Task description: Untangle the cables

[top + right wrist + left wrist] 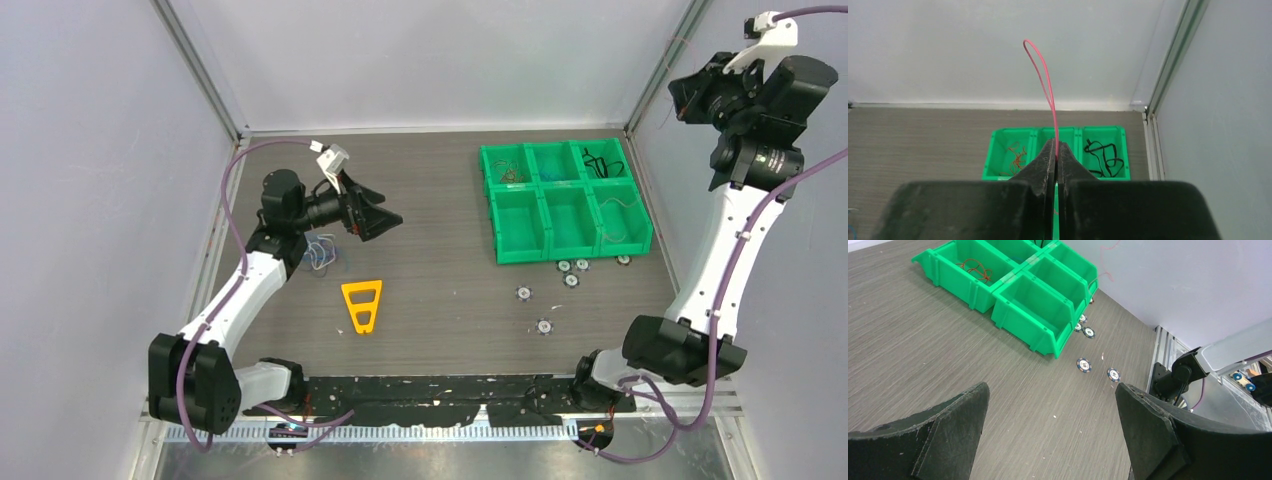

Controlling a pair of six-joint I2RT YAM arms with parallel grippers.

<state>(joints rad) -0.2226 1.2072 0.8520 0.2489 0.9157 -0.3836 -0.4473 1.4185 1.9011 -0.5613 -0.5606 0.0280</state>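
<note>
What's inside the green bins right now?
Orange-brown wires lie in the back-left compartment of the green bins, a black cable in the back-right. In the right wrist view, the right hand, pinching a red wire, hides the front row.

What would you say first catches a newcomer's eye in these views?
The right gripper, raised high at the far right, pinches a looping red wire between its jaws. Bright green bins sit far right, and a small tangle of cables lies beside the left arm.
</note>
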